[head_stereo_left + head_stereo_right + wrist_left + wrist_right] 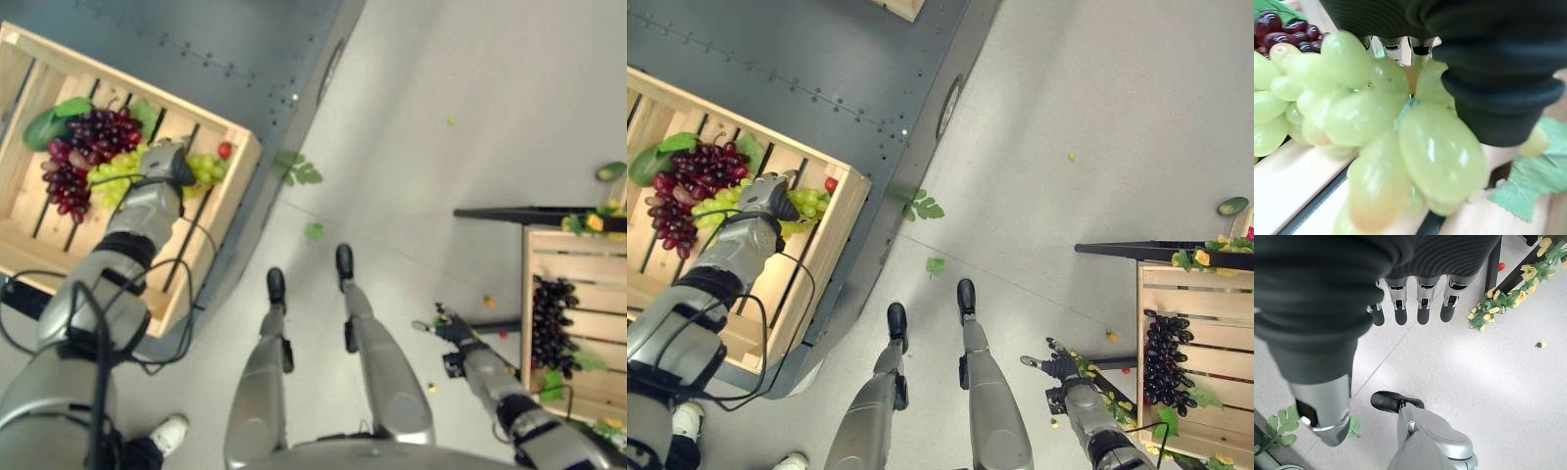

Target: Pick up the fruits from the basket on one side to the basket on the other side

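Note:
A wooden crate [238,186] at my left holds a bunch of red grapes [83,147], a bunch of green grapes [203,168] and a small red fruit [224,150]. My left hand [165,164] rests down on the green grapes. In the left wrist view the green grapes [1376,122] press right up against the palm, and the fingers [1396,45] run behind them, tips hidden. A second crate [529,294] at my right holds dark grapes [552,323]. My right hand [453,328] hangs open over the floor beside that crate, its fingers [1410,303] straight and holding nothing.
The left crate sits on a dark grey platform [245,59]. Green leaves [299,171] lie on the floor near its edge. A black bar [509,213] with leaves and yellow flowers [1488,308] stands by the right crate. A green fruit [609,171] lies at far right.

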You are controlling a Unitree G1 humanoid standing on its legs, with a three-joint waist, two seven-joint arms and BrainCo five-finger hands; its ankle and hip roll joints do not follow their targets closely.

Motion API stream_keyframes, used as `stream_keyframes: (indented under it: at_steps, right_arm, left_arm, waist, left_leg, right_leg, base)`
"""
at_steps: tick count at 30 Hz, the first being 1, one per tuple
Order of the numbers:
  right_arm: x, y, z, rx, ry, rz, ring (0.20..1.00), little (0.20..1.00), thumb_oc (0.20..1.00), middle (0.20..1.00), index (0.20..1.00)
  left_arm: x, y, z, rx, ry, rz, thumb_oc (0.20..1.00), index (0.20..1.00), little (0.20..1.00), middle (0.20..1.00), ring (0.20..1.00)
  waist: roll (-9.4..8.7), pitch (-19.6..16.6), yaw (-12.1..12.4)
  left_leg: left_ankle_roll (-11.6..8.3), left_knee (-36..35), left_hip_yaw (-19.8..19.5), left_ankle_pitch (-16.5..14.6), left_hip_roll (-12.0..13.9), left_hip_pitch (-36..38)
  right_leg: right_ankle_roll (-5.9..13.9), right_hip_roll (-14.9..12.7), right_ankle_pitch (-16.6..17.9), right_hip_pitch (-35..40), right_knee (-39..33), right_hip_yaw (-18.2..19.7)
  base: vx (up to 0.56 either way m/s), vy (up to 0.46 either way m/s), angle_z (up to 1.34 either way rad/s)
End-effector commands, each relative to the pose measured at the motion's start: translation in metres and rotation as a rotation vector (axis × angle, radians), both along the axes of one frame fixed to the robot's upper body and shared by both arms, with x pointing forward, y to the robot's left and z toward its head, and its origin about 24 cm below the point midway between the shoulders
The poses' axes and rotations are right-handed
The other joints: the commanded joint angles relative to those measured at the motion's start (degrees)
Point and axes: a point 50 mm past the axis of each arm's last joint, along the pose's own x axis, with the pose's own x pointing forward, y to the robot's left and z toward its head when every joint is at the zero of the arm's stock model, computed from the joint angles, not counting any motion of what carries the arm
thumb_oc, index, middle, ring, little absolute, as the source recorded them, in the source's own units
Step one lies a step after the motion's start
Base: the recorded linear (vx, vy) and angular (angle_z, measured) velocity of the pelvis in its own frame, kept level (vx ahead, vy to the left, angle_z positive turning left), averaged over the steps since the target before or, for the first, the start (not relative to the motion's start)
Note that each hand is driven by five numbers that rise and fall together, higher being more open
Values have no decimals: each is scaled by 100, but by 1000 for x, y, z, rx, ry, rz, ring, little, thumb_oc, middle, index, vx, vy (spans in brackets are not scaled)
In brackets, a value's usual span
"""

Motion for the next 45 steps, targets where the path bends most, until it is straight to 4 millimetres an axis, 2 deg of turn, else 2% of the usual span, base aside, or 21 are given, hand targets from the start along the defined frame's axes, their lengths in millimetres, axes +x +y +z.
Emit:
stream_keyframes:
  at_steps: [1,6,14,15,16,17,18,19,20,21,22,23,25,26,27,31,36,38,42,44,45]
  right_arm:
    - [-27,-25,-4,-56,35,-38,1000,1000,1000,1000,1000]
    - [-26,-26,-3,-60,27,-41,1000,1000,1000,1000,1000]
    - [-22,-28,0,-75,10,-38,1000,1000,1000,1000,1000]
    - [-21,-28,1,-81,2,-38,1000,1000,1000,1000,1000]
    - [-21,-28,1,-81,2,-38,1000,1000,1000,1000,1000]
    - [-20,-28,2,-85,-4,-35,1000,1000,1000,1000,1000]
    - [-20,-28,2,-84,-5,-35,1000,1000,1000,1000,1000]
    - [-19,-28,3,-91,-11,-30,1000,1000,1000,1000,1000]
    - [-19,-28,3,-91,-12,-30,1000,1000,1000,1000,1000]
    - [-18,-28,4,-95,-18,-25,1000,1000,1000,1000,1000]
    - [-17,-29,6,-102,-26,-23,1000,1000,1000,1000,1000]
    - [-17,-29,7,-104,-30,-21,1000,1000,1000,1000,1000]
    - [-15,-30,8,-111,-36,-13,1000,1000,1000,1000,1000]
    - [-15,-31,10,-115,-40,-11,1000,1000,1000,1000,1000]
    - [-15,-31,10,-115,-41,-10,1000,1000,1000,1000,1000]
    - [-17,-33,9,-115,-34,-9,1000,1000,1000,1000,1000]
    - [-19,-35,9,-118,-31,-28,1000,1000,1000,1000,1000]
    - [-18,-35,9,-119,-35,-38,1000,1000,1000,1000,1000]
    - [-18,-36,9,-118,-37,-43,1000,1000,1000,1000,1000]
    - [-18,-36,9,-117,-38,-51,1000,1000,1000,1000,1000]
    - [-19,-37,9,-112,-37,-61,1000,1000,1000,1000,1000]
  left_arm:
    - [-1,-2,-2,25,13,-22,1000,1000,1000,1000,1000]
    - [-1,-7,1,56,-3,-59,1000,1000,1000,1000,1000]
    - [3,-13,-1,115,-1,-51,1000,1000,1000,1000,1000]
    - [4,-14,-4,151,19,-46,812,812,812,812,812]
    - [4,-14,-3,152,18,-46,715,715,715,715,715]
    - [4,-12,-9,227,58,-27,677,677,677,677,677]
    - [4,-12,-9,227,57,-27,705,705,705,705,705]
    - [5,-14,-12,296,85,-38,956,956,956,956,956]
    - [5,-14,-12,297,85,-38,959,959,959,959,959]
    - [5,-14,-12,333,96,-42,752,752,752,752,752]
    - [5,-13,-12,369,100,-44,388,388,388,388,388]
    - [4,-11,-16,402,123,-47,200,200,200,200,200]
    - [3,-11,-17,459,144,-55,200,200,200,200,200]
    - [-1,-6,-29,474,203,-46,200,200,200,200,200]
    - [-1,-6,-30,467,209,-48,200,200,200,200,200]
    - [-2,-3,-30,442,199,-32,200,200,200,200,200]
    - [0,-13,-31,410,180,-60,200,200,200,200,200]
    - [2,-20,-28,379,149,-77,200,200,200,200,200]
    - [2,-20,-26,337,124,-74,200,200,200,200,200]
    - [1,-18,-27,286,109,-65,200,200,200,200,200]
    - [0,-18,-27,186,94,-55,200,200,200,200,200]
  waist:
    - [-28,-90,35]
    - [10,-84,51]
    - [-33,-88,23]
    - [-47,-87,7]
    - [-50,-95,1]
    - [-64,-89,-5]
    - [-67,-97,-10]
    - [-75,-86,-29]
    - [-79,-94,-35]
    - [-83,-92,-43]
    - [-84,-89,-50]
    - [-81,-85,-51]
    - [-77,-89,-60]
    - [-77,-92,-67]
    - [-74,-89,-64]
    - [-71,-103,-77]
    - [-53,-114,-71]
    - [-43,-126,-59]
    - [-41,-136,-55]
    - [-37,-136,-43]
    - [-32,-142,-30]
  left_leg:
    - [59,332,-4,149,-148,-644]
    - [68,335,0,146,-153,-663]
    - [77,353,8,140,-151,-728]
    - [78,365,16,112,-138,-729]
    - [77,360,14,138,-145,-750]
    - [80,364,26,106,-133,-727]
    - [80,359,25,133,-140,-749]
    - [83,378,36,97,-130,-742]
    - [82,373,35,124,-137,-763]
    - [82,382,39,117,-137,-767]
    - [81,405,52,104,-139,-773]
    - [81,422,58,96,-139,-778]
    - [82,441,69,81,-136,-784]
    - [88,479,94,52,-129,-802]
    - [89,498,103,15,-117,-791]
    - [88,510,136,12,-120,-819]
    - [94,527,119,11,-130,-850]
    - [99,514,114,9,-145,-852]
    - [99,507,108,39,-158,-879]
    - [103,520,113,11,-155,-872]
    - [100,519,110,22,-164,-880]
  right_leg:
    - [550,54,-218,-203,269,330]
    - [555,47,-217,-221,262,333]
    - [556,54,-200,-272,263,342]
    - [555,68,-211,-272,268,347]
    - [557,61,-195,-292,265,346]
    - [554,82,-215,-279,269,366]
    - [555,76,-198,-301,267,365]
    - [553,88,-215,-293,275,380]
    - [554,81,-198,-313,273,379]
    - [554,83,-202,-316,279,384]
    - [554,83,-205,-317,286,391]
    - [555,83,-205,-318,289,398]
    - [555,83,-208,-322,294,411]
    - [552,84,-206,-337,304,431]
    - [551,91,-226,-321,310,437]
    - [553,95,-214,-336,299,449]
    - [548,90,-217,-340,291,444]
    - [546,91,-209,-345,279,443]
    - [543,82,-191,-368,272,448]
    - [540,88,-204,-359,277,443]
    - [538,92,-200,-366,281,440]
  base:
    - [0,0,0]
    - [0,0,0]
    - [0,0,0]
    - [0,0,0]
    - [0,0,0]
    - [0,0,0]
    - [2,3,-4]
    - [-10,0,-3]
    - [-1,2,-3]
    - [0,0,0]
    - [1,5,-5]
    - [11,9,-5]
    - [0,14,-6]
    - [-4,14,-6]
    - [5,15,-8]
    - [4,2,-6]
    - [-2,-2,-1]
    - [0,0,0]
    - [0,0,0]
    - [0,0,0]
    - [0,0,0]
